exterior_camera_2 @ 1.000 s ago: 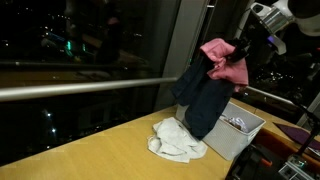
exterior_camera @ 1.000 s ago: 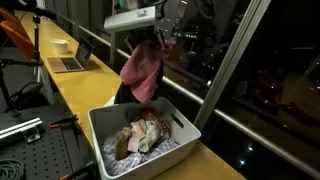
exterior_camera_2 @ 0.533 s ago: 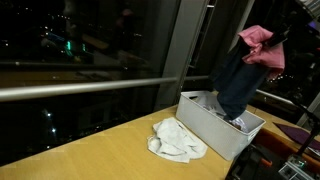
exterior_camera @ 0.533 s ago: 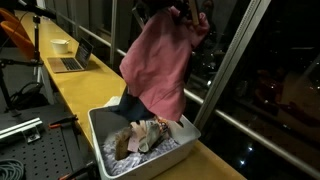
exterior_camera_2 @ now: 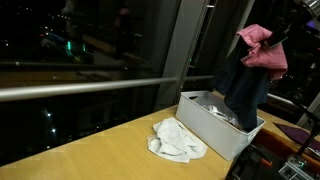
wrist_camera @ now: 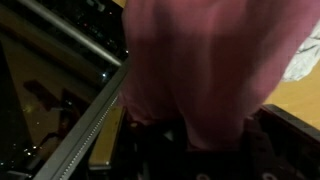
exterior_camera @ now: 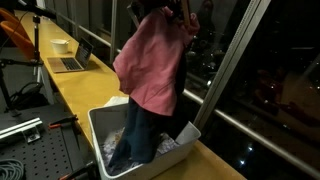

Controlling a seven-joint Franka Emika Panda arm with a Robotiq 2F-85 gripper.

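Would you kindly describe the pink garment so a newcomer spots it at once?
Find the long wooden counter by the window, then the white bin on it. The pink garment hangs above that bin; the cloth beneath it is dark blue.

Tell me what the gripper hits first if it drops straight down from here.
Probably the clothes pile in the grey bin, with the pink cloth and dark trousers hanging under it bunching up first; depth is unclear.

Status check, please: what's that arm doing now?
Gripper shut on pink cloth, held high. Dark garment hangs beneath, end in white bin. White cloth on table beside bin.
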